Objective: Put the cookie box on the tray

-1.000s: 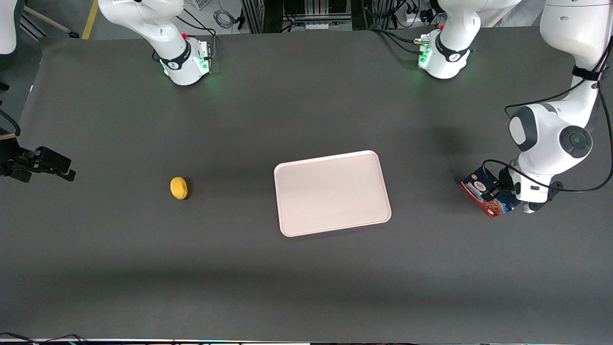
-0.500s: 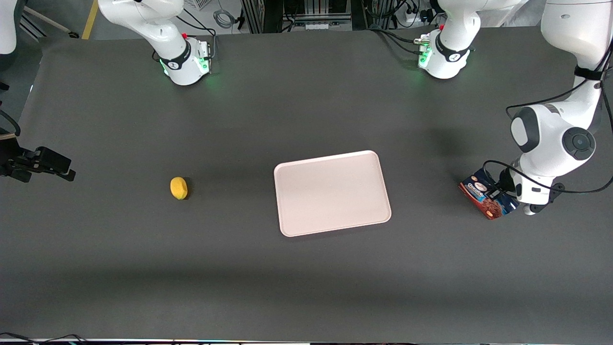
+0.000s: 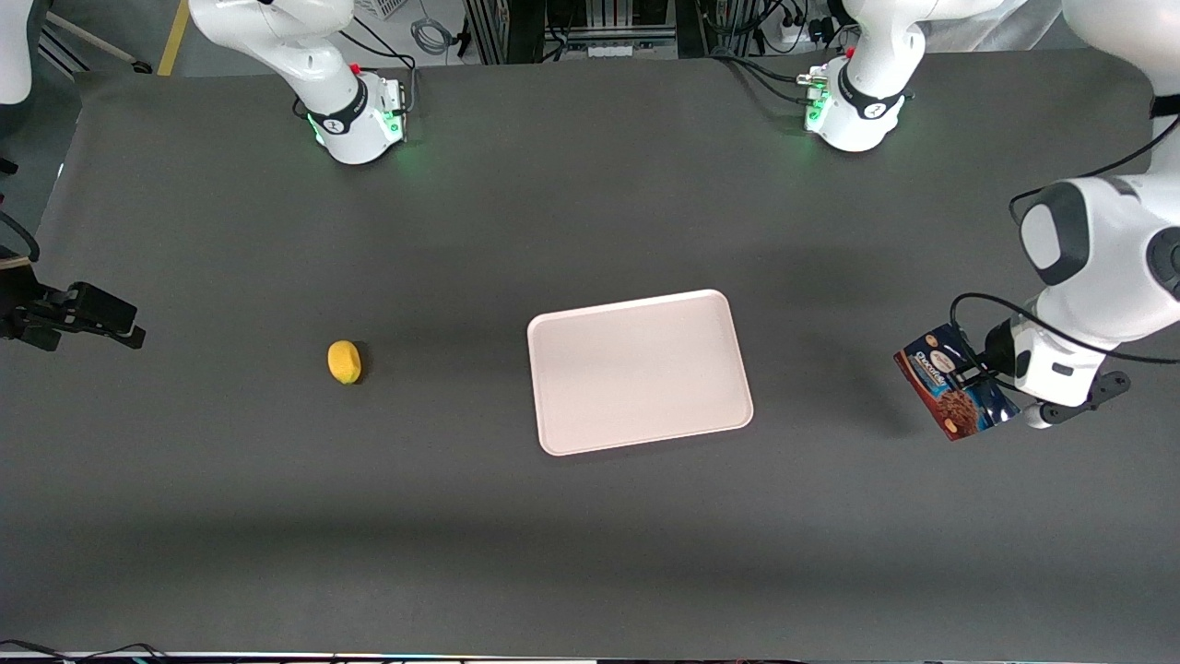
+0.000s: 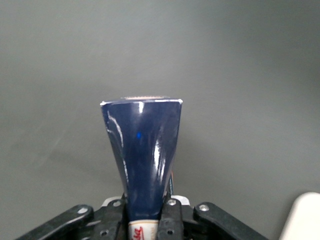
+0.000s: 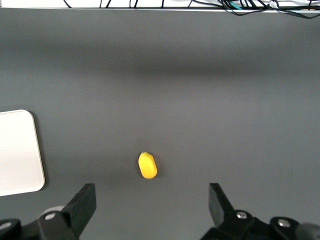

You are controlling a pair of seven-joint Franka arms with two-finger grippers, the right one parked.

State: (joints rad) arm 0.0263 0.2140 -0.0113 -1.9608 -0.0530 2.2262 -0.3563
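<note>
Colours and patterns of the things on the dark grey table.

The cookie box has a dark navy blue face with a red-brown edge, a brown chocolate cookie picture, white lettering and pale round logos; its narrow side is glossy navy with white glints. The gripper, at the working arm's end of the table and clamped on the box, is black, on a white arm with dark grey joint caps. The tray is plain pale pinkish-white, unpatterned. The small lump is plain yellow. The arm bases carry green lights.
</note>
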